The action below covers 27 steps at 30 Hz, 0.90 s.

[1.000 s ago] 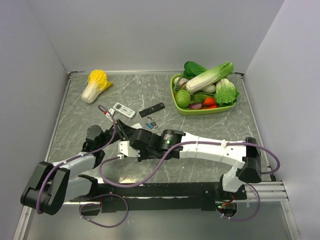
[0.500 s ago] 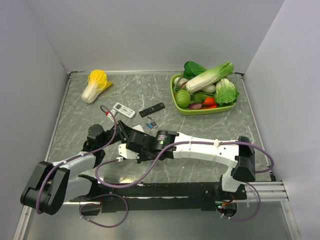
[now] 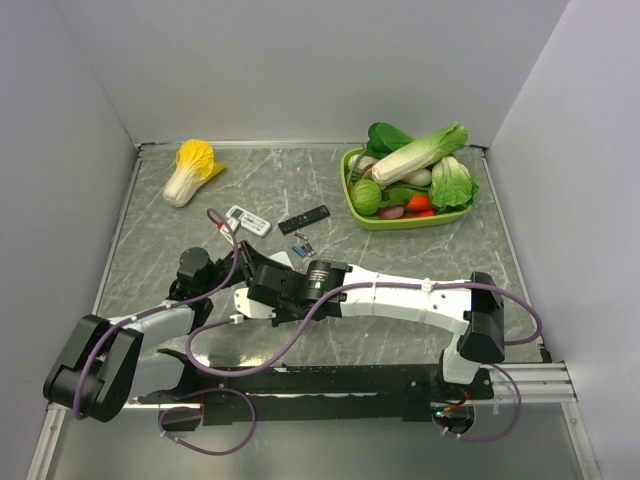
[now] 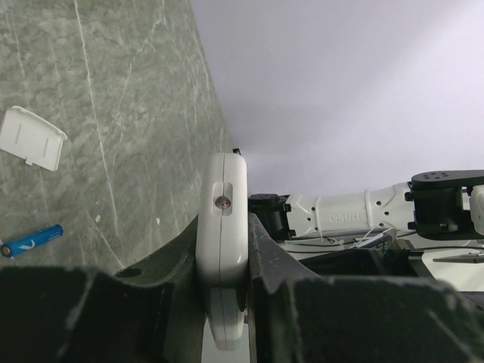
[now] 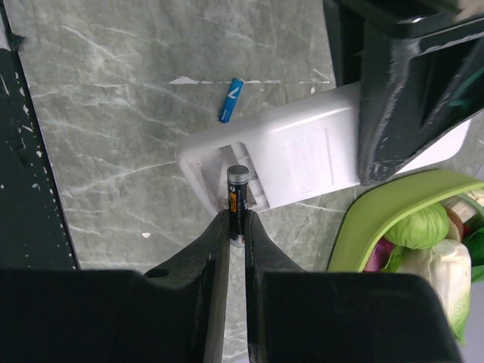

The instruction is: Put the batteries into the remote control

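Remote control (image 5: pixel 302 162) sits gripped in the left claw (image 4: pixel 223 243), whose 2 fingers are clamped on its front and back faces, so that its plain back with the open battery bay (image 5: pixel 257 190) faces the right claw (image 5: pixel 237 224). That right claw is closed on 1 battery (image 5: pixel 237 183), gripping its lower part. The cell's silvery upper end stands directly ahead of the fingertips, at the mouth of the bay; whether it touches the contacts I cannot tell. The step in hand looks like seating a cell, and I judge the task as barely begun, since the bay seems to hold no other cell. A spare blue battery (image 5: pixel 231 100) lies on the table (image 5: pixel 113 113) further ahead of the right claw, past the remote's end. The loose bay cover (image 4: pixel 30 138) lies up and to the left of the left claw in its own view. The next move probably calls for laying the cell flat along its slot, pressing 1 end against the spring, and only then loosening the grip, with the left claw bracing the remote.
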Available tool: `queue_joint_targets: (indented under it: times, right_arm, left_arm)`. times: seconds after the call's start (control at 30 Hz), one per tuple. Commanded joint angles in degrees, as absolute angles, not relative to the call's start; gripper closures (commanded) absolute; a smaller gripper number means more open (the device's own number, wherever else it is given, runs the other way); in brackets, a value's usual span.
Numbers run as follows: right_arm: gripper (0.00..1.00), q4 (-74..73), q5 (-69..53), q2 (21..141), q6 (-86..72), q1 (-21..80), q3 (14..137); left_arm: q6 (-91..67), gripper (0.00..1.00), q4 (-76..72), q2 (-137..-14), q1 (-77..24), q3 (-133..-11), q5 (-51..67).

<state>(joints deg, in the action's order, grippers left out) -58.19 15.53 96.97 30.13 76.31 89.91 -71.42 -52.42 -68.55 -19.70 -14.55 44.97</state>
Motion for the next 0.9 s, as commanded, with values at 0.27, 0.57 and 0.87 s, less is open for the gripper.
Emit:
queue_joint_targets:
  times: [0.27, 0.57, 0.87]
  right_arm:
    - [0.98, -60.8, 17.2, 99.2, 31.2, 77.2, 93.2]
    - [0.98, -61.3, 17.4, 99.6, 31.0, 77.3, 92.9]
    - [0.98, -60.2, 17.8, 100.6, 30.9, 77.3, 93.6]
  left_arm:
    - [-71.2, 0.99, -55.9, -69.4, -20.3, -17.3, 46.5]
    - [-71.5, 0.99, -56.7, -69.9, -20.4, -17.5, 46.8]
    - [-71.5, 0.99, -57.1, -69.5, -20.6, -17.4, 47.1]
